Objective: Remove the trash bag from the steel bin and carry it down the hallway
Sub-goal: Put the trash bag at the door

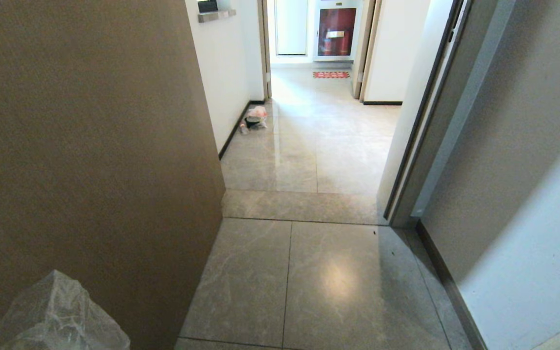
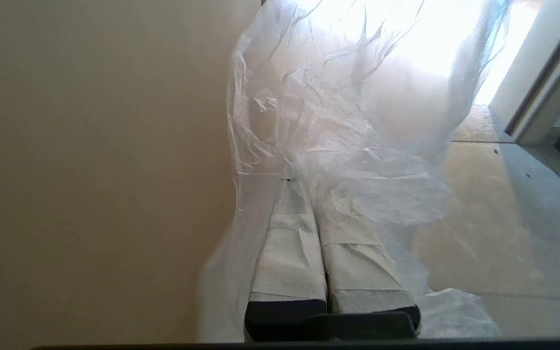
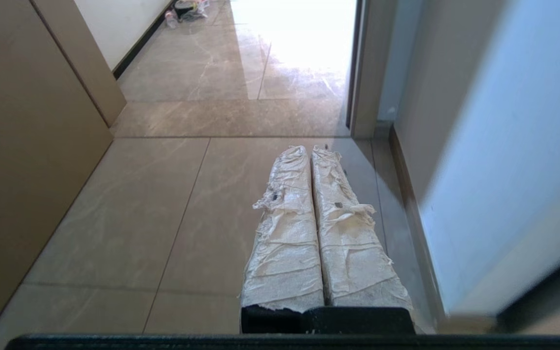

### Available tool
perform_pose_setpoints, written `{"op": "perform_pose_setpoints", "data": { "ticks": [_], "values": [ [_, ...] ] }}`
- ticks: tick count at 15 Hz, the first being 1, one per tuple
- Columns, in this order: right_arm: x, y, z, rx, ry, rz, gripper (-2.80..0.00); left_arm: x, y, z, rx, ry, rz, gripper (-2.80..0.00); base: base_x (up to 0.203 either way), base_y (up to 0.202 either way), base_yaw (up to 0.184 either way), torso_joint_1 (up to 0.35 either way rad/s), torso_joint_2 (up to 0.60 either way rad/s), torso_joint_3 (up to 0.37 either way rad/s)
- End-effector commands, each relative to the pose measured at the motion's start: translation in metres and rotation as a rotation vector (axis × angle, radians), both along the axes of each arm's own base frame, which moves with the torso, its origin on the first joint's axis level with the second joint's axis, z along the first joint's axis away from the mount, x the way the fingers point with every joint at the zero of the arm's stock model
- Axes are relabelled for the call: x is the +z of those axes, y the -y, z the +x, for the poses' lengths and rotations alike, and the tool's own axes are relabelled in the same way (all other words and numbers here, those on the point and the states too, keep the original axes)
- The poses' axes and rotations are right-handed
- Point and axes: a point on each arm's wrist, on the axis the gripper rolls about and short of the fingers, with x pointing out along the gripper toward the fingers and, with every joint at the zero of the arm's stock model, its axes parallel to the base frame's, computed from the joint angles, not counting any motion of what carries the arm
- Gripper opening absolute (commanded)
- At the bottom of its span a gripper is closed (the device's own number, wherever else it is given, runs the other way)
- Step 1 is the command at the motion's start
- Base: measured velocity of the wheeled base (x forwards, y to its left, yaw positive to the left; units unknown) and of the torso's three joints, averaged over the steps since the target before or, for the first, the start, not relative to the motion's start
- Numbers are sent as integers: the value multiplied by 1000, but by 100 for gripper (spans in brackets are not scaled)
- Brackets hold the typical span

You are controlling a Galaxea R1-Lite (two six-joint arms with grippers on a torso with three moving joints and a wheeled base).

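- Gripping the thin, clear, crinkled trash bag (image 2: 338, 146): left gripper (image 2: 304, 194), white-wrapped jaws pressed together with the plastic pinched at their tips, film draped over and around them.
- Billowing beyond the fingertips in the left wrist view, bag close beside a plain tan wall panel (image 2: 90, 170).
- Showing in the head view only as a crumpled clear peak at the lower left corner (image 1: 56, 316), against the same tan panel.
- Hanging empty over the floor tiles: right gripper (image 3: 311, 155), jaws clenched side by side, holding nothing.
- Stretching ahead through the middle of the head view: hallway (image 1: 309, 146) of glossy grey marbled tiles, pale walls, dark skirting.
- Lying at the hallway's left wall, upper middle of the frame: small pinkish bundle of rubbish (image 1: 254, 119).
- Standing at right: grey door frame (image 1: 421, 146).
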Motion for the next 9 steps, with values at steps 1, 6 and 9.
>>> {"op": "perform_pose_setpoints", "data": {
  "ticks": [1, 6, 9],
  "values": [
    [0, 0, 0, 0, -1, 0, -280, 0, 0, 0, 0, -2, 0, -280, 193, 0, 0, 0, -2, 2],
    [0, 0, 0, 1, -1, 0, -280, 0, 0, 0, 0, -2, -2, -280, 192, 0, 2, 4, 0, 1],
    [0, 0, 0, 0, -1, 0, -280, 0, 0, 0, 0, -2, -1, -280, 192, 0, 2, 5, 1, 2]
  ]
}}
